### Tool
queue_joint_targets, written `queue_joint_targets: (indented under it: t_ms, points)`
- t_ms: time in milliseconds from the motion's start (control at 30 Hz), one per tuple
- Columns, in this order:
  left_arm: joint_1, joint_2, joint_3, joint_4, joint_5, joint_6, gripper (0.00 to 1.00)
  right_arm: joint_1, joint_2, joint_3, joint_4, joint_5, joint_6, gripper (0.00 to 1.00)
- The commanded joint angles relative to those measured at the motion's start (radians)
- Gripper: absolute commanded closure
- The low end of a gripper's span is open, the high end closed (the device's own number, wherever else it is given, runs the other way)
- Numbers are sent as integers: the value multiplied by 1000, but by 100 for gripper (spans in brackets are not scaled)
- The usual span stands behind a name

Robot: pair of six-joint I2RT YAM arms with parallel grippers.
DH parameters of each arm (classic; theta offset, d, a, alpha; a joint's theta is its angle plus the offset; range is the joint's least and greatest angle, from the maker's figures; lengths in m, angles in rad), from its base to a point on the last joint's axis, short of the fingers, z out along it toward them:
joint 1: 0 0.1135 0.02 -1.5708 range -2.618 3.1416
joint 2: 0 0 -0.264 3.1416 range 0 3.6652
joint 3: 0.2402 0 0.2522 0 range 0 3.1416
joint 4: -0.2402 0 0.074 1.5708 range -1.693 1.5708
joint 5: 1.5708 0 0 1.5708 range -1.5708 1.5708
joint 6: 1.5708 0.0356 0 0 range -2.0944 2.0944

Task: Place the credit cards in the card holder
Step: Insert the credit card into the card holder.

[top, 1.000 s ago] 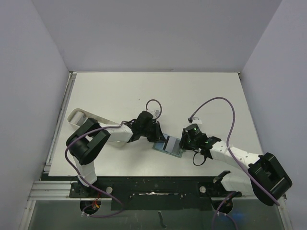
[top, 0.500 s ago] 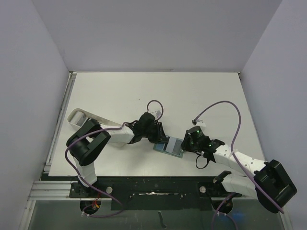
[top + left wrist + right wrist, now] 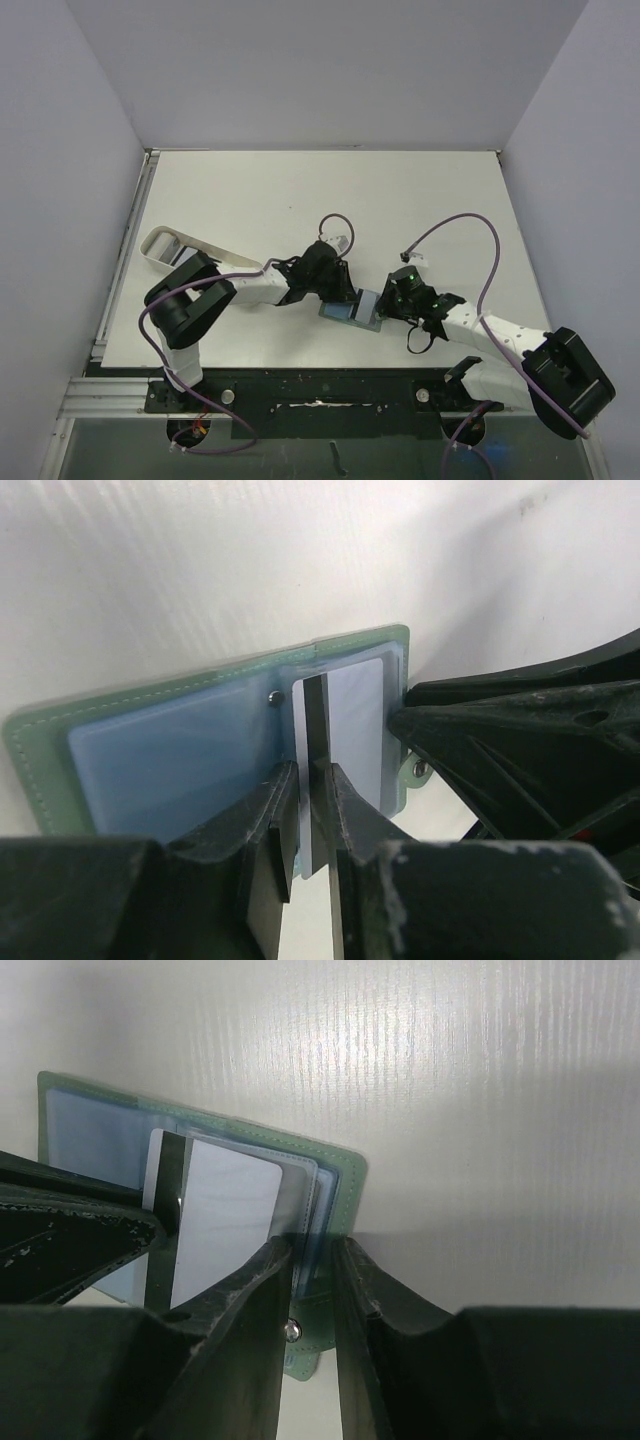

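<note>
Sliding a card [image 3: 350, 720] into the card holder [image 3: 150, 750] is the step in hand. The holder lies open on the tabletop [image 3: 400, 200], close to its near edge, between the two arms. The light card with a dark stripe lies over the holder's right half, and I judge it partly in a slot. The left jaws stand narrow at the card's end that faces the left arm; pinching or only pushing, I cannot tell. The right jaws, also narrow, sit at the holder's right edge by the snap tab [image 3: 290, 1330]; gripping or pressing, I cannot tell. Next the card needs a straight push deeper while the holder is kept from slipping.
</note>
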Motion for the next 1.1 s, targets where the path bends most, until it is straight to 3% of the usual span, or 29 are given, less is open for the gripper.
queue_joint_targets:
  t_ms: [0,233,533,733,833,1067]
  points:
    - [-24,20,62,70,7,-12,85,11,-10,-19,76,-14,14,76]
    - [-31,27,11,189,17,-100,79,12,-14,-26,86,-14,15,77]
    - [-31,-29,8,103,-51,-62,73,10,-96,3,-5,25,-4,76]
    - [-41,-20,-13,118,-59,-80,73,12,-108,6,-29,39,-3,76]
    - [-47,-14,-12,124,-60,-83,78,11,-89,-6,-17,39,2,77]
    - [-77,7,5,146,-71,-107,83,10,-44,-47,86,35,-6,80]
